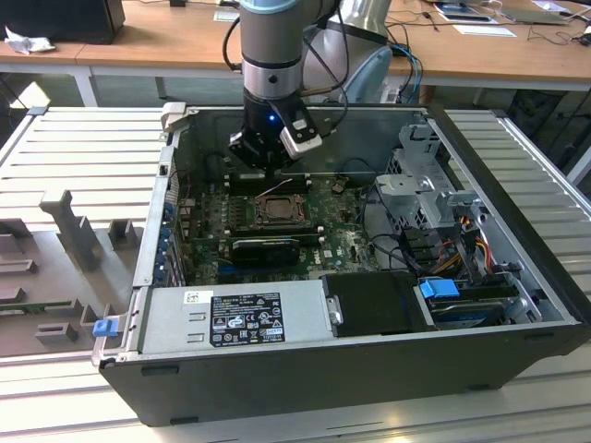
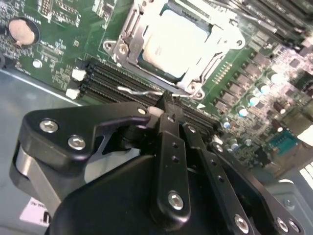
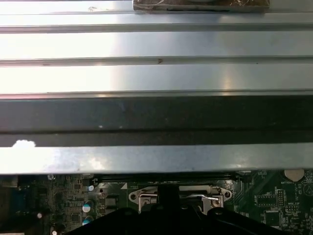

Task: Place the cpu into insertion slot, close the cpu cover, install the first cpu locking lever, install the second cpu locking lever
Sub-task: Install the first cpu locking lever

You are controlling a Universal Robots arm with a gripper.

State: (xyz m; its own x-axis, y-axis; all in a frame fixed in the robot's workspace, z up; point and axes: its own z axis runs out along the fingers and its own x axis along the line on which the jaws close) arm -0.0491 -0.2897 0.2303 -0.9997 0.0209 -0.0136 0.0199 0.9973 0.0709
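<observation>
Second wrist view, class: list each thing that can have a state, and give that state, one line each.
cpu: seated in the insertion slot, face up.
insertion slot: filled by the cpu.
cpu cover: closed flat over the cpu's edges.
claw: fingers together, tip beside a thin wire lever.

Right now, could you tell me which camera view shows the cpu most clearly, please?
The second wrist view: the cpu sits face-up in its socket under the cpu cover. The exterior view shows it small below the claw. The first wrist view shows just the socket's edge.
</observation>
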